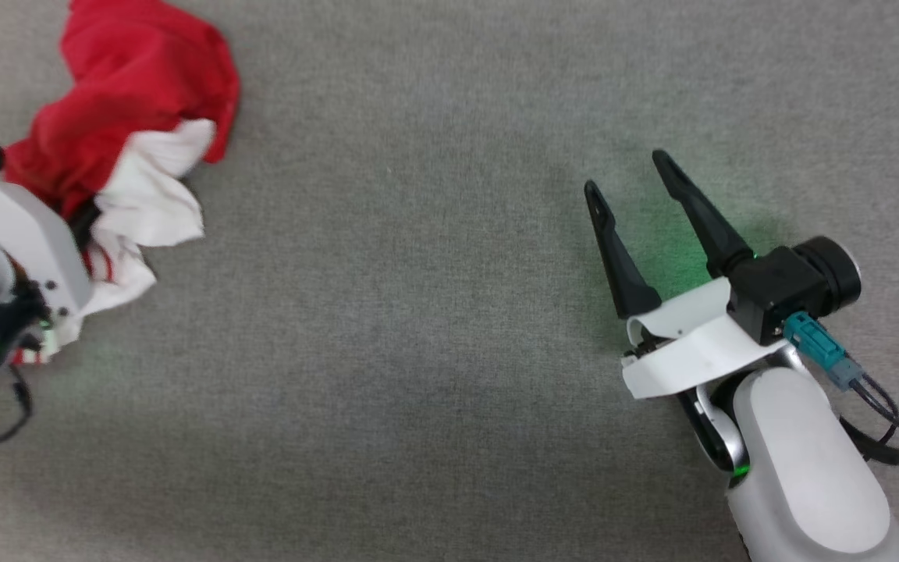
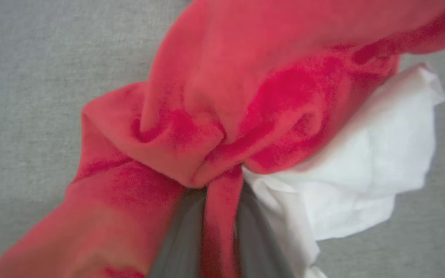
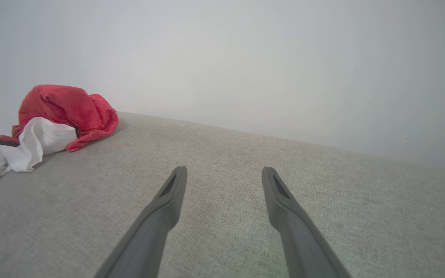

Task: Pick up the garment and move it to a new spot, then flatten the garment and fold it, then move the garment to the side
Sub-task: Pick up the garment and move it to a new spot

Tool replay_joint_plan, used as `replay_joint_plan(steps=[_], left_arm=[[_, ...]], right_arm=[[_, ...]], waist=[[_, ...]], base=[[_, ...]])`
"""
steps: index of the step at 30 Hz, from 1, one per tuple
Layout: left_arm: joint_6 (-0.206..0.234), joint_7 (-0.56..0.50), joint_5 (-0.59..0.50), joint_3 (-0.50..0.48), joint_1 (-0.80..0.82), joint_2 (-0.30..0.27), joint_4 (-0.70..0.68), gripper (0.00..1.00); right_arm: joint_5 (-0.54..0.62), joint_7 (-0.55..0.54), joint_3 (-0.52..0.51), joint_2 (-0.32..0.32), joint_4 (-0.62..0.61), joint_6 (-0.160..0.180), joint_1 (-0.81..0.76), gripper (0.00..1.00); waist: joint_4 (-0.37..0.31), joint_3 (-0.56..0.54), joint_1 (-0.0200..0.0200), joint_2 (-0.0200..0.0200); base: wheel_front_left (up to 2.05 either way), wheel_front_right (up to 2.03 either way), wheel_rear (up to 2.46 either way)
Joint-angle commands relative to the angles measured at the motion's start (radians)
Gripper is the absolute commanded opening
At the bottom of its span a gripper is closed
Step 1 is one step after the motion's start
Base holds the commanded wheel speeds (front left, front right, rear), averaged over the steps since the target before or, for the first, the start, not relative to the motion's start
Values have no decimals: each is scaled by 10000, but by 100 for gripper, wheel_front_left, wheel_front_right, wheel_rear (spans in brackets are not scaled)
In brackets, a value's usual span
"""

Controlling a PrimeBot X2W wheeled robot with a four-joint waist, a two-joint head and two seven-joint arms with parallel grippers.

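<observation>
Grey woven cloth covers the desk (image 1: 449, 328), which is bare across its middle. The step in hand looks to be the pick-up that begins the move to a new spot. The jersey (image 1: 137, 86) lies crumpled in a heap at about ten o'clock in the head view. Its red body is uppermost, a white sleeve (image 1: 157, 187) spills toward four o'clock, and striped trim (image 1: 102, 261) shows beside the left wrist. The right tool (image 1: 627, 172) is over bare cloth at about three o'clock, well apart from the heap. Its two dark fingers are spread wide, hold nothing, and point toward eleven o'clock. The left tool (image 2: 222, 208) is sunk in the heap, and the left wrist view shows its fingers closed on a narrow red fold (image 2: 218, 181) running between them, so it appears to be gripping the jersey. That fold is thin, and a pinch on one ridge of a bunched shirt may slip or lift only one layer. I judge it best to raise slowly and straight up, checking that sleeve and trim leave the desk too, before carrying toward the open middle at the heap's three o'clock. The right tool would do well to keep clear of that path, ready to take a hanging hem for the flattening.
</observation>
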State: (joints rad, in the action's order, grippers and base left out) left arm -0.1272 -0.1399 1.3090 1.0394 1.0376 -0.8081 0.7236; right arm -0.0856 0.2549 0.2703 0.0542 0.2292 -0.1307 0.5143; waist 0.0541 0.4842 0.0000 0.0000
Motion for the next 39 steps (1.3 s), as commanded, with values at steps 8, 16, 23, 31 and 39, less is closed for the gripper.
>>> replay_joint_plan(steps=[8, 16, 23, 31, 39], left_arm=[[-35, 1191, 854, -77, 102, 115, -1012, 0], [-33, 1300, 1313, 43, 615, -144, -3197, 0], [-33, 738, 1491, 213, 1304, -29, -4965, 0], [-33, 318, 1862, 264, 2268, 985, -6164, 0], [-33, 404, 2071, 247, 2582, 1639, -5325, 0]], right_arm=[[-535, 101, -403, -34, 223, -1, -642, 100], [-1074, 113, -749, -36, -123, -1, -1256, 100], [-1542, 115, -1047, -40, -566, -1, -1669, 100], [-2096, 115, -1266, -41, -1066, -1, -1791, 100], [-2686, 114, -1446, -44, -1487, -1, -1757, 100]], waist=[[110, -1254, 0, 0], [-312, -1754, 0, 0], [-1034, -1750, 0, 0], [-2063, -1225, 0, 0], [-3083, -630, 0, 0]], base=[[0, 0, 0], [0, 0, 0], [0, 0, 0], [0, 0, 0], [0, 0, 0]])
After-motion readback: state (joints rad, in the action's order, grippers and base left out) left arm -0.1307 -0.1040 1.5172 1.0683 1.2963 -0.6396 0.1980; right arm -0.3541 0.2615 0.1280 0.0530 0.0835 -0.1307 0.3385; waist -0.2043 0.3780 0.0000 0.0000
